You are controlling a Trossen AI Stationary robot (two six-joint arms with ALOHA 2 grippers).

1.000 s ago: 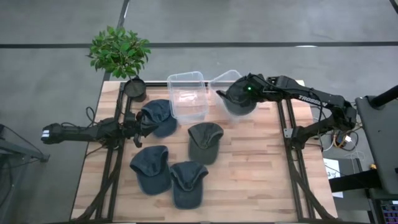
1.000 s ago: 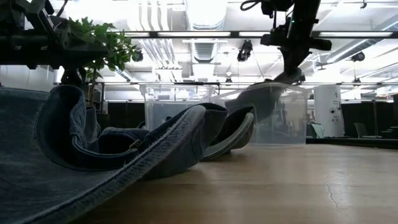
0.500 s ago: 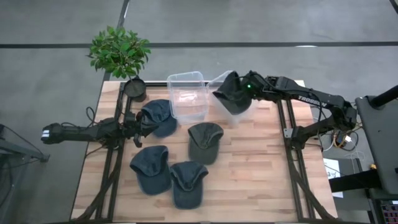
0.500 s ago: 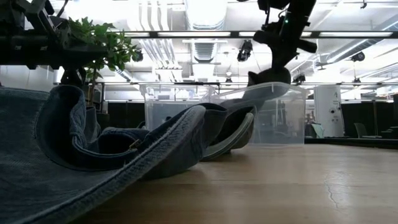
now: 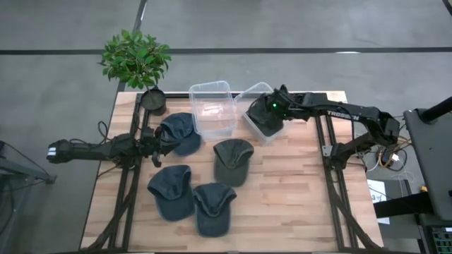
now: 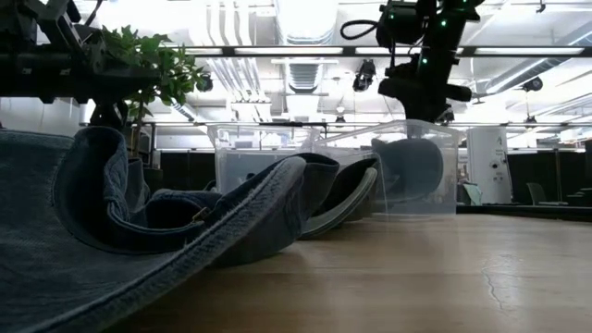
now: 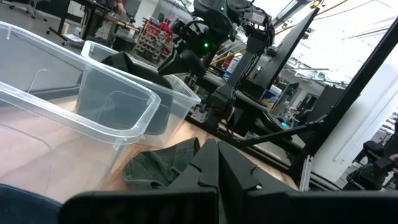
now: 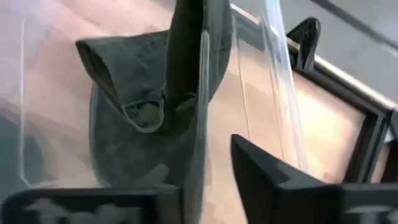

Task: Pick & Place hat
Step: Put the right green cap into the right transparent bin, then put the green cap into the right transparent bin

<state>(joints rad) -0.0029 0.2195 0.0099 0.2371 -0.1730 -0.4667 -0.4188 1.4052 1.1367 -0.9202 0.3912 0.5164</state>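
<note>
The right gripper (image 5: 272,107) hangs over the right-hand clear bin (image 5: 248,94), fingers parted and holding nothing. A dark hat (image 5: 263,121) lies inside that bin. The left gripper (image 5: 157,146) rests closed and empty at the bench's (image 5: 296,204) left side.

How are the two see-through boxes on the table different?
The left clear box sits flat on the table and has no hat in it. The right clear box is turned at an angle and holds a dark hat, with the right tool above it. The left box has a blue hat lying against it; the right box does not. Both are clear plastic with no lid, side by side at the far edge.
</note>
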